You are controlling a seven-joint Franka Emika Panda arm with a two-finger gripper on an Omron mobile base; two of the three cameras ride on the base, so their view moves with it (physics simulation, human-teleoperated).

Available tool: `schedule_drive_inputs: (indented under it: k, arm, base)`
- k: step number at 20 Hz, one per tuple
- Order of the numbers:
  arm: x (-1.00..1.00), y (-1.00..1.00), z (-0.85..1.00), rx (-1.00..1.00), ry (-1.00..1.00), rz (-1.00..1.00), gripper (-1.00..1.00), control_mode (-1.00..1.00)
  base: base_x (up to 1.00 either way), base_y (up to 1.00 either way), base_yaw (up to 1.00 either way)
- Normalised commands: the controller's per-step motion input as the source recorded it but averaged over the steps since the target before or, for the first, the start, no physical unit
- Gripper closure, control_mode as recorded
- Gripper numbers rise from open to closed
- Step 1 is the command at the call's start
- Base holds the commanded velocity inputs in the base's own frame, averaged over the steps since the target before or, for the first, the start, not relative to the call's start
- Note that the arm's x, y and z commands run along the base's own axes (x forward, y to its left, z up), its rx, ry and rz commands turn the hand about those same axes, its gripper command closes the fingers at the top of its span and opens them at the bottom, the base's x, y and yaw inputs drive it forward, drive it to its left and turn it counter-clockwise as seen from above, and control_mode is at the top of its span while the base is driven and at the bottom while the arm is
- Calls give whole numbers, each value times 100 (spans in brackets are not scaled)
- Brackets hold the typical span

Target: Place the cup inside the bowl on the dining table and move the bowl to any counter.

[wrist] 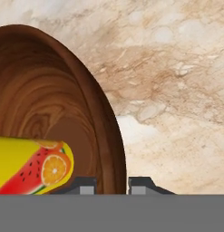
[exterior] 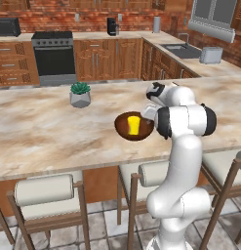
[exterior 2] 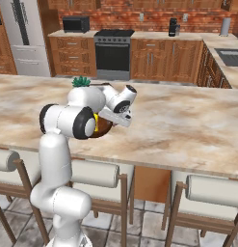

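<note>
Cup [wrist: 29, 165] in bowl [wrist: 54, 104] (claw [wrist: 112, 185] astride rim)

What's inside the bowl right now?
The yellow cup stands inside the wooden bowl. In the hand view the gripper straddles the bowl's rim. The arm hides the bowl's right side, so anything there cannot be seen.

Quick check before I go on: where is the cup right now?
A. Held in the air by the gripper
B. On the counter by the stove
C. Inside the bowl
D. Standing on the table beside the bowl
C: the yellow cup sits inside the bowl on the table, and the gripper straddles the bowl's rim.
</note>
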Motion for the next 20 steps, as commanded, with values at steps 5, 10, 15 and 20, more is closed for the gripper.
schedule_drive_inputs:
  k: [5, 10, 15, 20]
  arm:
    - [0, 0, 14, 0, 12, 0, 100, -100]
    - [-10, 0, 22, 0, 8, 0, 100, -100]
    - [-22, 0, 27, 0, 0, 0, 100, -100]
    - [-35, 0, 28, 0, 0, 0, 100, -100]
  base:
    - [0, 0, 0]
    - [0, 0, 0]
    - [0, 0, 0]
    - [0, 0, 0]
